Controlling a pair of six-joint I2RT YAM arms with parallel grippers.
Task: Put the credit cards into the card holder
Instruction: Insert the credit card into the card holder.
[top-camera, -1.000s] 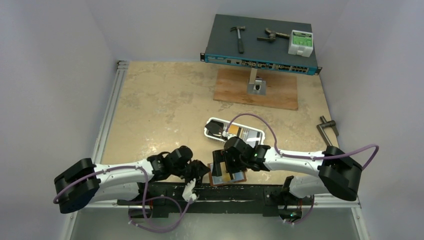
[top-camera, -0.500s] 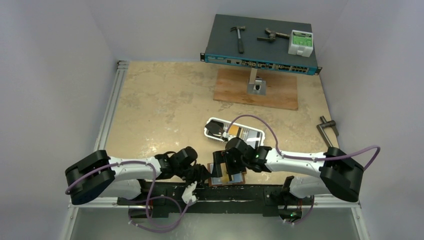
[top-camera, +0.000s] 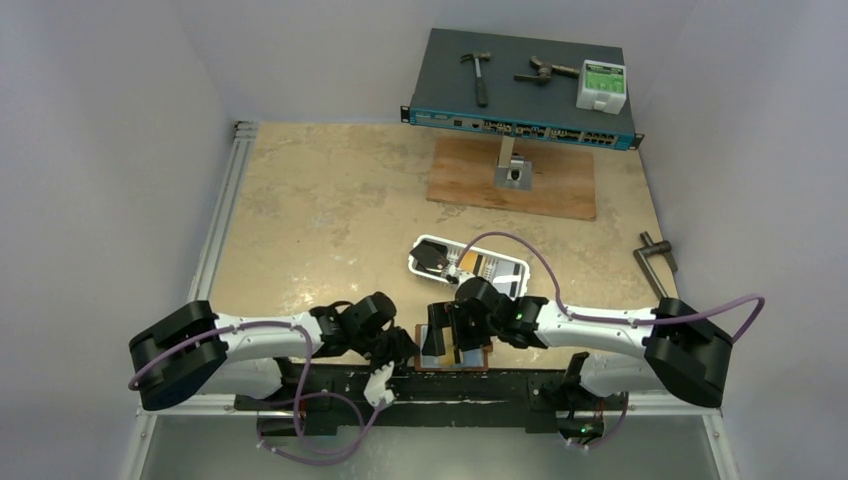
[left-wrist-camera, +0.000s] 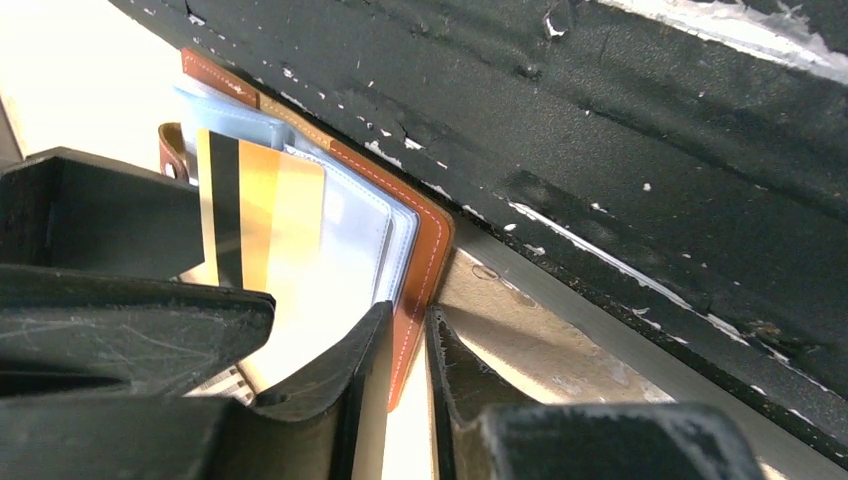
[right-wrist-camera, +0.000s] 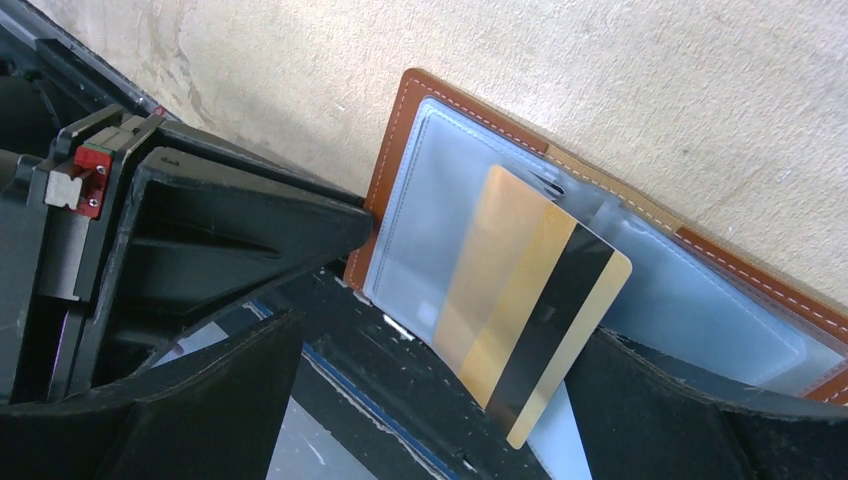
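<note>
**Overhead and wrist views, card-loading step.** The card holder (left-wrist-camera: 428, 240) lies open at the near edge of the desk (top-camera: 330, 210), about midway along it. Its brown leather cover reaches the black rail (left-wrist-camera: 620, 130) that runs along that edge, and its clear sleeves face up.

My left pincer (left-wrist-camera: 408, 330) comes in from the left and is nearly closed. Its two tips straddle the stitched edge of the cover and are still closing on it.

My right pincer (right-wrist-camera: 445, 345) hangs over the holder from the right with its jaws wide apart, one finger on each side of the gold card (right-wrist-camera: 530, 300). This card, gold with a black stripe, lies slanted on the clear sleeves. Its lower corner juts past the holder's near edge, over the rail. I cannot tell whether its upper end sits inside a pocket, nor whether my right fingers touch it.

Further cards (top-camera: 482, 265) rest in the white tray (top-camera: 521, 272), just beyond the holder toward the desk's centre. A wooden board (top-camera: 560, 185) and a network switch (top-camera: 520, 95) stand at the far edge.
</note>
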